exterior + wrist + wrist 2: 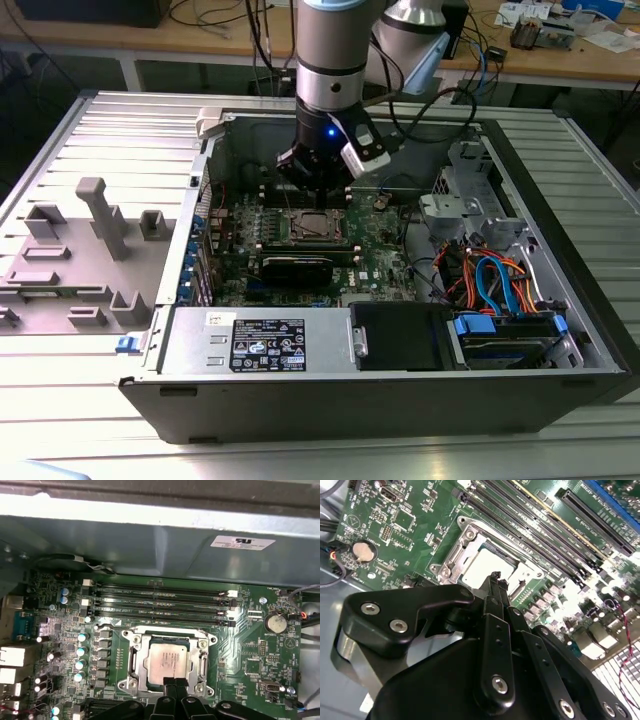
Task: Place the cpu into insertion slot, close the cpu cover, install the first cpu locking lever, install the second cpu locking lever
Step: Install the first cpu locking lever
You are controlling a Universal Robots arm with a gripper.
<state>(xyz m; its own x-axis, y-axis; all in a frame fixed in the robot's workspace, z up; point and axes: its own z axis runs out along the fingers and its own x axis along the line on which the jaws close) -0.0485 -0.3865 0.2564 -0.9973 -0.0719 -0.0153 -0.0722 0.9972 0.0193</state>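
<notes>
Silver-grey, the cpu (169, 661) sits in the insertion slot (131, 681), the cpu cover (204, 661) seemingly lowered around it (its latching is hard to judge). The gripper (175, 681), pinched together and empty, hangs at the slot's edge. The locking stage seems in hand, needing a steady downward press.

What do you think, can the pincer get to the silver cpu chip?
Probably yes. The shut pincer hangs just over one edge of the cpu. Nothing lies between them, and the chip's silver top shows bare.
</notes>
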